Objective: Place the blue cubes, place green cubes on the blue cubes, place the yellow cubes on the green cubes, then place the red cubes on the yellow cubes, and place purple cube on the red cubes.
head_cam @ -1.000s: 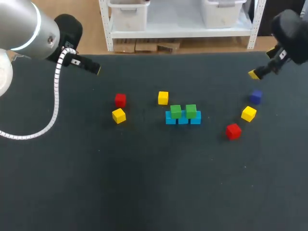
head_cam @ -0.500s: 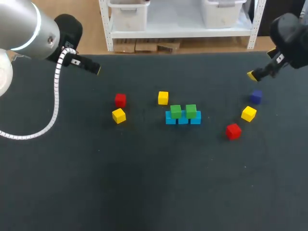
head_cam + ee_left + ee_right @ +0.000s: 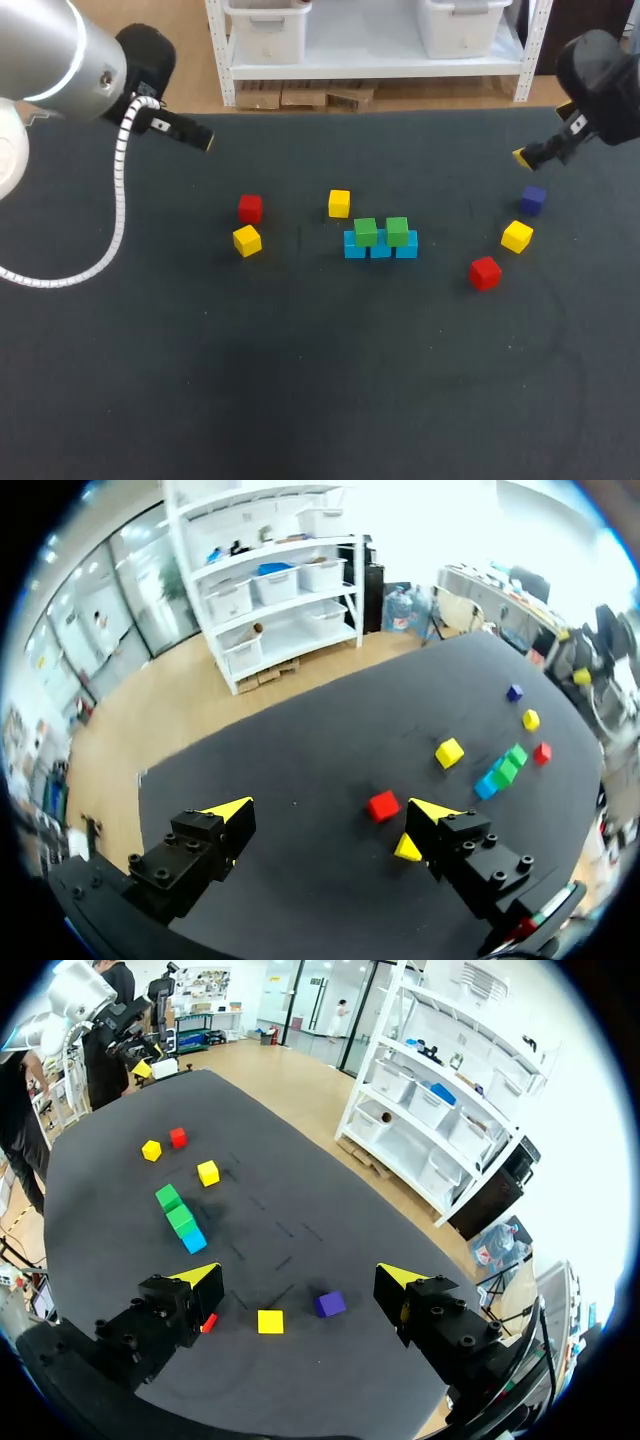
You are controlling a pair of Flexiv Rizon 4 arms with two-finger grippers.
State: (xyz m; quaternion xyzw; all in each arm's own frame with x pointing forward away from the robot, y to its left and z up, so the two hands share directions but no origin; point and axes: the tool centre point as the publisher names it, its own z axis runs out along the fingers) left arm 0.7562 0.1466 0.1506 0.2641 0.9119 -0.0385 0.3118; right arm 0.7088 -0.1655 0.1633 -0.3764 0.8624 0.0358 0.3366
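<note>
Your left tool (image 3: 330, 809) hangs far left of the blue row (image 3: 380, 247) and behind it, above the bench (image 3: 300, 380). Its fingers are apart and hold nothing. Closer in, a left red cube (image 3: 250, 208) lies left of the row and a little behind it. A left yellow cube (image 3: 247, 240) lies just in front of that red one. A middle yellow cube (image 3: 339, 203) sits near the row's left end, just behind it.

The row itself carries two green cubes (image 3: 366, 232), side by side on top. I judge the blue and green layers done, so the yellow step is the one in hand.

To the right of the row, and slightly nearer you, is a right red cube (image 3: 485, 272). Farther right is a right yellow cube (image 3: 517, 236), with the purple cube (image 3: 532, 199) just behind it. Your right tool (image 3: 298, 1274) hovers behind the purple cube, fingers apart and empty.

Next, lower a tool over a yellow cube, one finger on each side, clamp it and lift. If you use the right tool, go past the purple cube without knocking it. Then set the yellow cube squarely on the green ones without shifting them.
</note>
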